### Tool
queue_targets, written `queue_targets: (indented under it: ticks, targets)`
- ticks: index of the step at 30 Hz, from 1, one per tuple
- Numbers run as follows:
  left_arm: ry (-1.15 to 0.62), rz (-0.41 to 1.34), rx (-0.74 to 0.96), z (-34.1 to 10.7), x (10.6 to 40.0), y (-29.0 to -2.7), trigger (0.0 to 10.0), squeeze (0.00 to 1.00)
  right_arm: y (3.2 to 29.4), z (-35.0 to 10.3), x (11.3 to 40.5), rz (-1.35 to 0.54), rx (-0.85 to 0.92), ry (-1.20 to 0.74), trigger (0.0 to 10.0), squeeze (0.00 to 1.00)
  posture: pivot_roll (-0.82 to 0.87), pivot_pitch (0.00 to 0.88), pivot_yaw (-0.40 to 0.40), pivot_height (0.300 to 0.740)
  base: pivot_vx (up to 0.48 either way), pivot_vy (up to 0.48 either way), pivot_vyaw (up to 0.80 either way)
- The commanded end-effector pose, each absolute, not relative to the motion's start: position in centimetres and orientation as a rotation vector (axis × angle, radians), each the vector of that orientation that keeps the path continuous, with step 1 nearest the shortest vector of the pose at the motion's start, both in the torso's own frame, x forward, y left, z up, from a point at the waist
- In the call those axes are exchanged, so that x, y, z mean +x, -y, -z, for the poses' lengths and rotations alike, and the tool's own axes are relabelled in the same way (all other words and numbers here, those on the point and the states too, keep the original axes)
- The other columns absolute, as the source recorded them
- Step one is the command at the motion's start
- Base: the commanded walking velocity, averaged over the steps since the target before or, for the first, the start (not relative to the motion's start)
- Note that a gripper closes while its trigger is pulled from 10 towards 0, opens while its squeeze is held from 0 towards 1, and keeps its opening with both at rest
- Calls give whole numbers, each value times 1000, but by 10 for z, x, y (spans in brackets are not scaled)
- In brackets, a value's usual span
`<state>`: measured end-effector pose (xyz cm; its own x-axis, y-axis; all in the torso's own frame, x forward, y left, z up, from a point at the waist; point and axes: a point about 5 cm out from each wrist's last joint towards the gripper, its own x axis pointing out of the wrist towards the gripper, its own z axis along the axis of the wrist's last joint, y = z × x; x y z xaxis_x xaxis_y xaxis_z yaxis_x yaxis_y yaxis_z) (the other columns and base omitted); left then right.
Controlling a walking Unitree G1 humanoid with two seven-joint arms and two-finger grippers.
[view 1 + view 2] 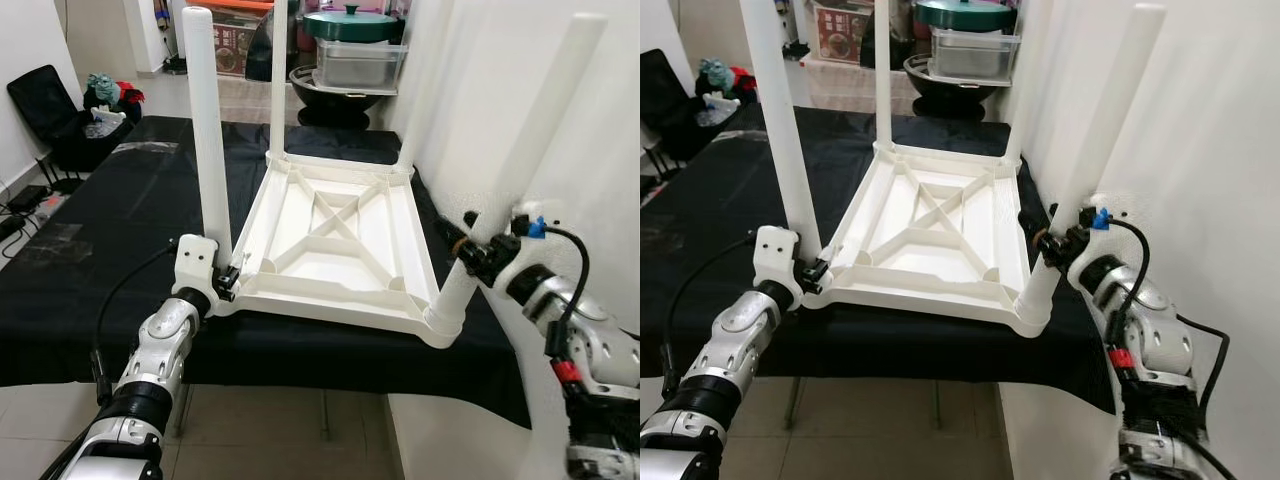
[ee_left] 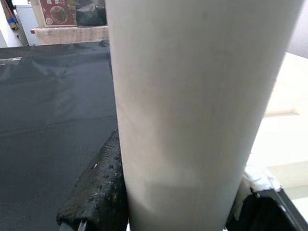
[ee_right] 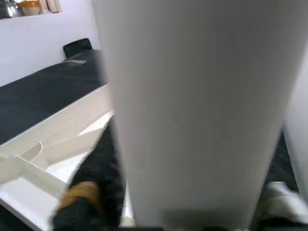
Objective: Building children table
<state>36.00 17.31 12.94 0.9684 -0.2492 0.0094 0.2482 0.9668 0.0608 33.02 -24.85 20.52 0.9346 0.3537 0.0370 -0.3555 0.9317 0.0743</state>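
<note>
A white plastic children's table [image 1: 330,235] lies upside down on a black-covered table [image 1: 100,230], its legs pointing up. My left gripper [image 1: 225,280] is shut on the near-left leg [image 1: 205,130] just above its corner socket. In the left wrist view, black fingers [image 2: 98,187] press that leg [image 2: 192,110] from both sides. My right gripper [image 1: 470,250] is shut on the near-right leg [image 1: 520,160], which leans out to the right from its corner. The right wrist view has this leg [image 3: 202,106] close up with a finger [image 3: 91,192] beside it. Two far legs [image 1: 279,70] stand in the back corners.
A white wall [image 1: 600,120] runs close along the right side. Behind the table stand pots and a lidded bin [image 1: 350,50]. A black chair [image 1: 50,110] with clothes beside it is at the far left, and cables [image 1: 25,205] lie on the floor there.
</note>
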Motion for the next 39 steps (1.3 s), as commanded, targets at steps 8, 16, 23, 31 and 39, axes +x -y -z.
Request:
queue_targets:
  ticks: [8, 16, 23, 31, 39]
  targets:
    - [-34, 260, 55, -116, 354, -170, 10000, 0, 298, -194, 336, 308, 98, 33, 0, 0, 8, 0, -94, 740, 0, 0, 0]
    - [-31, 276, 50, -117, 354, -164, 10000, 0, 300, -154, 309, 802, 225, 1, 0, 0, 16, 0, -89, 740, 0, 0, 0]
    - [-32, 276, 59, -117, 355, -166, 10000, 0, 239, -142, 329, 500, 331, -104, 10000, 0, 18, 0, -92, 740, 0, 0, 0]
    - [-36, 263, 61, -116, 353, -169, 10000, 0, 236, -179, 337, -157, 328, 75, 10000, 0, 20, 0, -97, 740, 0, 0, 0]
    - [-35, 255, 60, -117, 354, -171, 10000, 0, 267, -191, 326, -253, 209, 49, 10000, 0, 19, 0, -101, 740, 0, 0, 0]
